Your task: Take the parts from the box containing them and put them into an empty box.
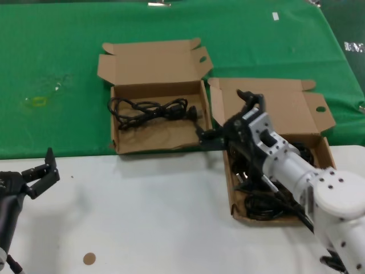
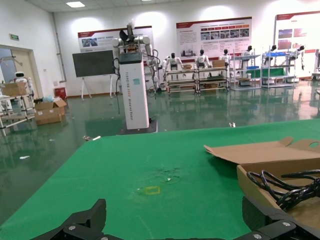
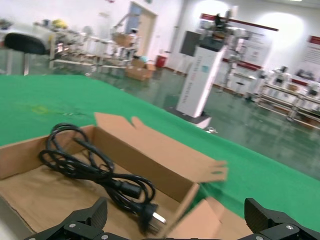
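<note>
Cables in the right box [image 1: 315, 117] hide under the right gripper [image 1: 228, 132], fingers wide, empty. Left box [image 1: 153, 68] holds one cable [image 1: 149, 109]. Left gripper [image 1: 41, 174] fingers wide over bare worktop [image 1: 148, 217].

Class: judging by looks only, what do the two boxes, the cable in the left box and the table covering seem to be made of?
Both boxes: brown corrugated cardboard, matte, with folded flaps. Cable: black, faintly glossy sheath, probably rubber or plastic; its plug shows metal-looking prongs. Green covering: matte, probably cloth or felt.
</note>
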